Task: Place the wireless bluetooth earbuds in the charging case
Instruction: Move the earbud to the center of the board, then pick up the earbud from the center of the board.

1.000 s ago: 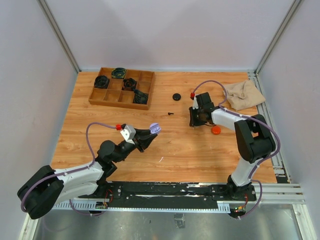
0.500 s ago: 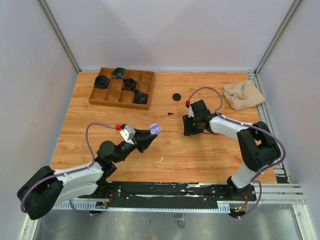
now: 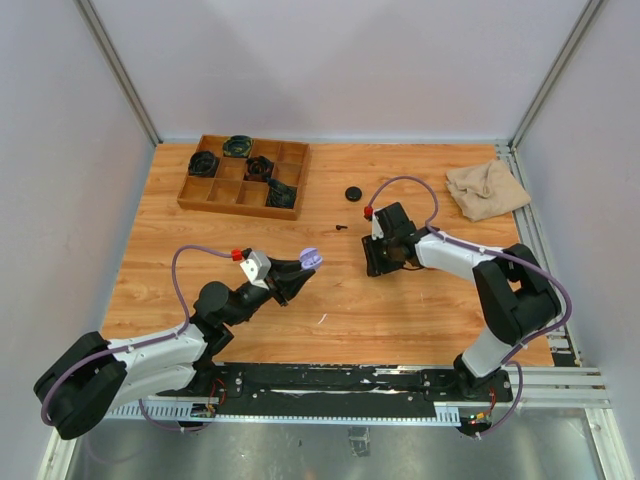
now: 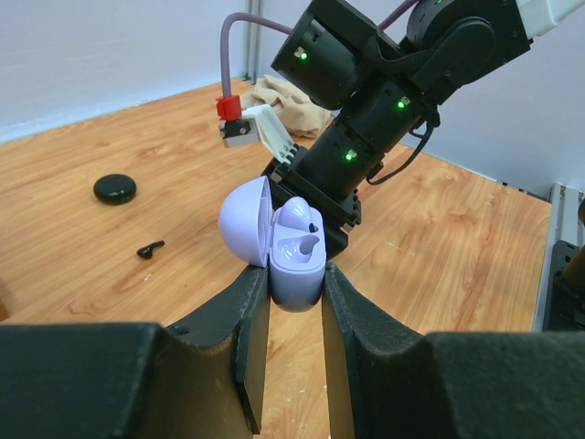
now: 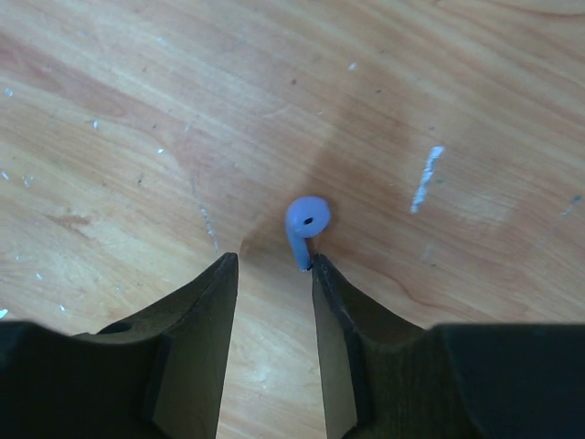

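Observation:
My left gripper [image 4: 294,274] is shut on the lavender charging case [image 4: 294,256], held up off the table with its lid open. One lavender earbud [image 4: 295,213] appears to sit in its upper slot, and the lower slot looks empty. In the top view the charging case [image 3: 309,258] sits at the left gripper [image 3: 300,266] tip. My right gripper [image 5: 272,263] is open, pointing down at the table. A lavender earbud [image 5: 305,224] lies just beyond its tips, its stem touching the right fingertip [image 5: 318,267]. A black earbud [image 3: 341,227] lies on the wood near the right gripper [image 3: 377,264].
A black round case [image 3: 352,193] lies behind the black earbud. A wooden compartment tray [image 3: 218,192] with several dark items stands at the back left. A beige cloth [image 3: 487,189] is crumpled at the back right. Grey walls enclose the table.
The right arm has swung left toward the table's middle, and an orange piece seen beside it earlier is now covered. The left arm and the case have not moved.

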Controlling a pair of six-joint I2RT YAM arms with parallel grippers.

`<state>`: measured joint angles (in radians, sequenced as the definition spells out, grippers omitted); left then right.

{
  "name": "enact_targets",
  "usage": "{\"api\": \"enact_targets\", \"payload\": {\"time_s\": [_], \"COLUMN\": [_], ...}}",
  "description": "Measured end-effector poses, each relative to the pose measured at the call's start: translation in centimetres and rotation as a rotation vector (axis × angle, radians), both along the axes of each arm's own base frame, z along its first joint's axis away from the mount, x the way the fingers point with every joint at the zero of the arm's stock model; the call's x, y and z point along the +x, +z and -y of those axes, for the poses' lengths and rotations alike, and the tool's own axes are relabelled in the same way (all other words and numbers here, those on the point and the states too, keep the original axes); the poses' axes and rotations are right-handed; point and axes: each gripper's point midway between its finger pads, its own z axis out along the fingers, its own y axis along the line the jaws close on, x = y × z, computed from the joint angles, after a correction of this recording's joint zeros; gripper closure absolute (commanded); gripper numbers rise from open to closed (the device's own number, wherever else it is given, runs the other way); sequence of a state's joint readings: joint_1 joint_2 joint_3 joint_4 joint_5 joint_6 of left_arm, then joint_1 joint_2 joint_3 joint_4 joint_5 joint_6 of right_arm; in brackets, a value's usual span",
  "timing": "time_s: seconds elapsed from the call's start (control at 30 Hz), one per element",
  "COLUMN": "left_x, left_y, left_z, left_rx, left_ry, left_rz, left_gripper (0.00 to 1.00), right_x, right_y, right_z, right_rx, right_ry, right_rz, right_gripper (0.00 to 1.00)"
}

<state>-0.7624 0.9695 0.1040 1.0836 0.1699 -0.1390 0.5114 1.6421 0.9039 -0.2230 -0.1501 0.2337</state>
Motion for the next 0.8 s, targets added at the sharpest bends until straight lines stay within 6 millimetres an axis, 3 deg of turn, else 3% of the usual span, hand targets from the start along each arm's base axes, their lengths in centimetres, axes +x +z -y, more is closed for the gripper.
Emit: {"api": "enact_targets", "payload": {"time_s": [0.2,0.4,0.67,0.8], "left_x": [0.0,0.0,0.0,0.0], "left_y": [0.0,0.0,0.0,0.0], "left_z": [0.0,0.0,0.0,0.0], "left_rx": [0.0,0.0,0.0,0.001], "left_ry": [0.0,0.0,-0.001,-0.001], "left_rz": [0.0,0.0,-0.001,-0.001], "left_gripper": [1.0,1.0,1.0,1.0], "right_x": [-1.4,-2.0,0.5,1.5], "right_y": [0.0,0.1,2.6,2.6], "right_z": [-0.5,0.8,0.8,0.5], "right_rx": [-0.025,-0.107,-0.16,-0.182], "right_ry": [0.046,0.041,0.039,0.051], "right_rz": [-0.036,-0.061,-0.011,-0.014], "right_gripper": [0.62,0.63,0.64,0.64]}}
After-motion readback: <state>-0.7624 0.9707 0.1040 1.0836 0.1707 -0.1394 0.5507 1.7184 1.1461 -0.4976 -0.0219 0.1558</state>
